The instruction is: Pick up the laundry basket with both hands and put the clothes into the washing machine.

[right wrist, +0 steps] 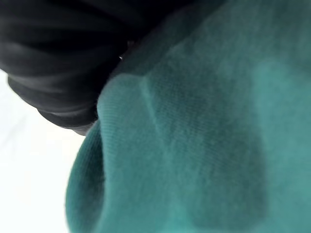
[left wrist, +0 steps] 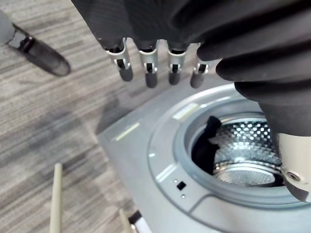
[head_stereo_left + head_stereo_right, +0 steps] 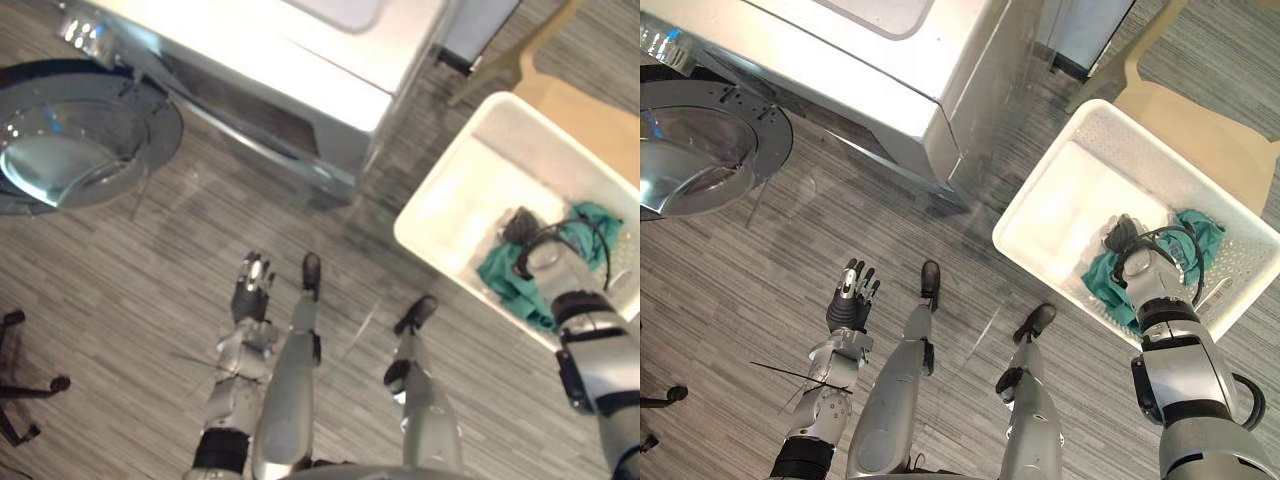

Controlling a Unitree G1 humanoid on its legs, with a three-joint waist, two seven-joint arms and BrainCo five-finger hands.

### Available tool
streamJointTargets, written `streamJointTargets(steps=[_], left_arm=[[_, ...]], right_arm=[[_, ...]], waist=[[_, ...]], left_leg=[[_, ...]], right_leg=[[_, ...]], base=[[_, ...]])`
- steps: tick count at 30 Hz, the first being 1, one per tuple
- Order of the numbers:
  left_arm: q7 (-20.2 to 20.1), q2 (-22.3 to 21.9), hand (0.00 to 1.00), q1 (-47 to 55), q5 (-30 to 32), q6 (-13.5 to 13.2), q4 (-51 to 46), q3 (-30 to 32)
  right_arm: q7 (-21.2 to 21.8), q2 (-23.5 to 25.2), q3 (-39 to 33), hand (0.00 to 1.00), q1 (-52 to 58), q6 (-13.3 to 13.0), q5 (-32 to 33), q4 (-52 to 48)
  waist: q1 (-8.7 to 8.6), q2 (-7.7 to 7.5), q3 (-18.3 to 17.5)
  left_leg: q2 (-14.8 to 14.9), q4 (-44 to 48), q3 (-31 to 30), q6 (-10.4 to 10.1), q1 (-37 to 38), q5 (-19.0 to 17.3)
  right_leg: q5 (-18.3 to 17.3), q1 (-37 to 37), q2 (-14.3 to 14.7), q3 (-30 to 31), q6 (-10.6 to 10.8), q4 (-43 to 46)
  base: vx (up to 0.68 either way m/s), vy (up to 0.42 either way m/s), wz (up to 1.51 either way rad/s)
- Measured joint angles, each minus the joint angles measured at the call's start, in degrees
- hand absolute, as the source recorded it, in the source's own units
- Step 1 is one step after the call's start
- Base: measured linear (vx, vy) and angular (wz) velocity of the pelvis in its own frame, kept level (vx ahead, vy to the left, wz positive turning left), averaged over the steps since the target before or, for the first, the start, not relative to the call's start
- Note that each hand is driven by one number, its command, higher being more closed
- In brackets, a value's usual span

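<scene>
Now my right hand (image 3: pixel 1127 238) is on the soft teal cloth (image 3: pixel 1100 278) in the white plastic basket (image 3: pixel 1060 200); I can't tell its grip. My left hand (image 3: pixel 850 298) hangs spread. Next I should grab and lift.

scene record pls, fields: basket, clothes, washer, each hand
laundry basket: white, on the robot's right of the washer; no hand on its rim
teal garment: inside the basket, at its near end
washing machine: round door swung open, drum exposed
left hand: fingers straight, over the floor, holding nothing
right hand: down in the basket against the teal garment; whether it grips cannot be told
</scene>
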Motion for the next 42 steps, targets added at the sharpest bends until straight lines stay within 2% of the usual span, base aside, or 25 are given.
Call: streamJointTargets(steps=[3,10,14,19,22,23,30,35,36,42], left_arm=[[-0.11,0.00,0.00,0.54,0.00,0.56,-0.01,-0.05],[-1.26,0.54,0.00,2.89,0.16,0.76,-0.93,-1.46],[-1.58,1.95,0.00,4.47,0.19,0.81,-0.87,-2.80],[-2.17,4.85,0.00,5.02,0.97,0.77,1.61,-2.87],[-2.12,5.83,0.00,5.68,1.30,0.85,4.20,-2.97],[-2.12,6.37,0.00,6.50,1.31,0.85,4.26,-3.03],[-2.10,7.76,0.00,8.08,2.36,0.89,6.20,-3.37],[-2.16,8.83,0.00,11.20,3.89,0.94,6.21,-3.19],[-2.19,8.83,0.00,11.57,4.62,0.94,6.21,-3.19],[-2.33,9.02,0.00,11.61,4.71,1.15,6.20,-3.18]], right_arm=[[-0.58,0.63,-2.44,1.00,1.77,0.02,0.22,-0.05],[-3.40,0.51,-10.81,1.00,6.21,0.92,2.42,-0.31],[-5.50,0.36,-16.05,1.00,8.81,0.85,4.37,-0.35],[-7.48,0.28,-18.33,1.00,8.26,0.86,7.03,-0.19],[-7.54,0.00,-18.34,1.00,6.66,0.75,9.01,-0.19],[-7.74,-0.12,-18.38,1.00,5.72,0.53,9.17,-0.22],[-10.36,-0.58,-20.95,1.00,5.22,-0.25,9.54,-0.68],[-12.55,-0.68,-23.98,1.00,7.32,-0.44,9.53,-7.55],[-12.63,-0.71,-24.58,0.00,8.19,-0.45,9.54,-8.42],[-10.04,-0.77,-23.11,0.00,9.85,-1.02,11.49,-9.31]], waist=[[0.13,0.23,-0.13],[0.09,2.66,-1.92],[-0.57,2.67,-3.17],[-1.90,2.23,-4.40],[-1.98,1.61,-5.54],[-1.89,0.92,-6.05],[-2.78,-0.15,-7.86],[-4.21,-1.24,-10.45],[-4.19,-1.44,-11.37],[-4.87,-1.67,-12.44]], left_leg=[[-0.06,0.01,-0.33,0.10,1.39,0.09],[-0.05,0.00,-0.65,0.06,5.37,-0.05],[-0.06,-0.01,-0.34,0.58,6.78,-0.41],[-0.02,-0.02,-0.36,0.79,9.51,-0.56],[-0.06,-0.03,-0.39,0.94,10.82,-0.80],[-0.13,-0.04,-0.21,0.83,11.45,-0.94],[-0.53,-0.11,-0.16,0.81,13.89,-1.56],[-0.71,-0.39,0.90,0.73,16.19,-2.17],[-0.71,-0.40,1.16,0.69,16.67,-2.32],[-0.27,-0.40,1.29,0.71,16.81,-2.34]], right_leg=[[-0.61,1.43,-0.13,-0.53,0.09,0.45],[-2.06,5.15,-0.74,-0.93,0.41,2.05],[-2.10,6.38,-0.51,-0.75,0.44,2.04],[-1.94,9.08,-0.29,-0.22,0.45,1.44],[-1.50,10.64,0.10,0.31,0.71,0.10],[-1.28,11.20,0.29,0.71,0.88,-0.55],[-1.39,13.63,0.08,0.96,1.03,-0.59],[-1.48,15.23,-0.17,1.99,1.21,-0.63],[-1.54,15.53,-0.20,2.25,1.28,-0.64],[-1.65,15.53,-0.03,2.56,1.24,-0.64]], base=[[0.00,0.068,0.09],[0.00,0.047,0.06],[-0.04,0.035,-0.02],[-0.02,0.012,-0.01],[-0.03,0.000,-0.07],[-0.03,0.002,-0.05],[-0.01,0.004,0.00],[0.00,-0.007,-0.08],[0.03,-0.022,-0.09],[0.00,-0.023,-0.02]])
